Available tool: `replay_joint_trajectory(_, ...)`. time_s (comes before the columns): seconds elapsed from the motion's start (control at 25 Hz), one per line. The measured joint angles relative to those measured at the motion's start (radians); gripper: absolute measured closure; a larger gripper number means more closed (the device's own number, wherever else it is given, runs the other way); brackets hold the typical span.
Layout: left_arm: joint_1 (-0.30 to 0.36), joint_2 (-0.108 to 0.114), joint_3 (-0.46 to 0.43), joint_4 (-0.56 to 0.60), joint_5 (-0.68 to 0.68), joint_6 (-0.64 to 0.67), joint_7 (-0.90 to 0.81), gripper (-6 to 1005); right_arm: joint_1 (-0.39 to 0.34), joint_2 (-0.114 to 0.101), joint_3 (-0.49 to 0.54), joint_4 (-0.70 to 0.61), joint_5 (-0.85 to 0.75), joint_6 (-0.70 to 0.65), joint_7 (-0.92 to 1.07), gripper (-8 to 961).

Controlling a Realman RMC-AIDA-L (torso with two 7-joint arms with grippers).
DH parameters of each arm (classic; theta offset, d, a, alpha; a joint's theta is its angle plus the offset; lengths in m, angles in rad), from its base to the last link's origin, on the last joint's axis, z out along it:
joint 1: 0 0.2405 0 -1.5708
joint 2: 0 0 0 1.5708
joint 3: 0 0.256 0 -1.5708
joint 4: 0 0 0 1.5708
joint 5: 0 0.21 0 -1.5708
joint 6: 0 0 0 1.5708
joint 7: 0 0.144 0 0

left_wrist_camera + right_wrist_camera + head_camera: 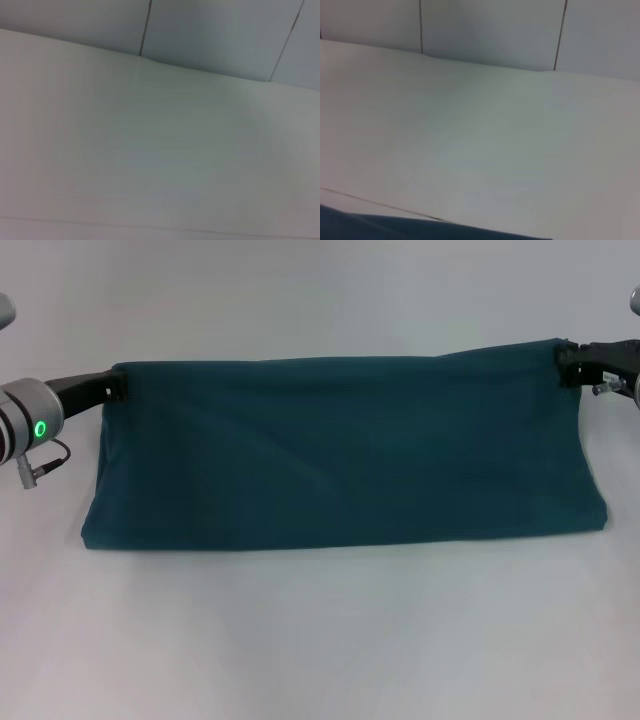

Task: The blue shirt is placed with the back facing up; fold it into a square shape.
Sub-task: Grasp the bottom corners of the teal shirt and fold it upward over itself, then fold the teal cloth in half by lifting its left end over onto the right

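The blue shirt (340, 455) spreads as a wide dark teal band across the white table (320, 640), plain side up. Its far edge is raised and stretched taut between my two grippers, while the near edge rests on the table. My left gripper (118, 386) is shut on the far left corner of the cloth. My right gripper (566, 362) is shut on the far right corner, held a little higher. In the right wrist view a dark strip of the blue shirt (395, 227) shows along one edge. The left wrist view shows only table and wall.
White table surface (150, 160) lies in front of and beyond the shirt. A light panelled wall (485, 30) stands behind the table's far edge.
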Motion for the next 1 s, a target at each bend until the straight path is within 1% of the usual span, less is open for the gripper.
replay_joint_trajectory(0.2, 0.001, 0.000, 0.000, 0.000, -0.005, -0.004, 0.001, 978, 0.001, 0.001, -0.011, 0.001, 0.005, 0.005, 0.000, 928)
replay_joint_trajectory(0.44, 0.002, -0.012, 0.001, -0.002, -0.013, -0.021, 0.002, 977, 0.004, 0.009, -0.064, 0.000, 0.006, 0.029, -0.008, 927)
replay_joint_trajectory(0.52, 0.002, -0.017, 0.001, -0.002, -0.022, -0.031, 0.002, 976, 0.002, 0.014, -0.079, -0.009, 0.006, 0.032, -0.018, 927)
replay_joint_trajectory(0.56, 0.002, -0.018, 0.001, -0.002, -0.029, -0.038, 0.002, 976, 0.000, 0.022, -0.081, -0.023, 0.007, 0.037, -0.023, 927)
replay_joint_trajectory(0.64, 0.005, -0.020, 0.001, -0.004, -0.053, -0.057, 0.002, 888, -0.005, 0.038, -0.080, -0.054, 0.007, 0.050, -0.026, 853)
replay_joint_trajectory(0.72, 0.011, -0.022, 0.001, -0.005, -0.074, -0.068, 0.002, 801, -0.009, 0.048, -0.077, -0.080, 0.010, 0.060, -0.024, 779)
replay_joint_trajectory(0.76, 0.014, -0.022, 0.001, -0.005, -0.083, -0.070, 0.002, 757, -0.010, 0.048, -0.077, -0.085, 0.013, 0.061, -0.022, 742)
replay_joint_trajectory(0.96, 0.028, -0.022, 0.001, 0.004, -0.112, -0.071, 0.002, 645, -0.020, 0.038, -0.079, -0.088, 0.049, 0.054, -0.015, 495)
replay_joint_trajectory(1.0, 0.030, -0.020, 0.001, 0.004, -0.115, -0.070, 0.002, 623, -0.025, 0.036, -0.079, -0.088, 0.063, 0.048, -0.015, 473)
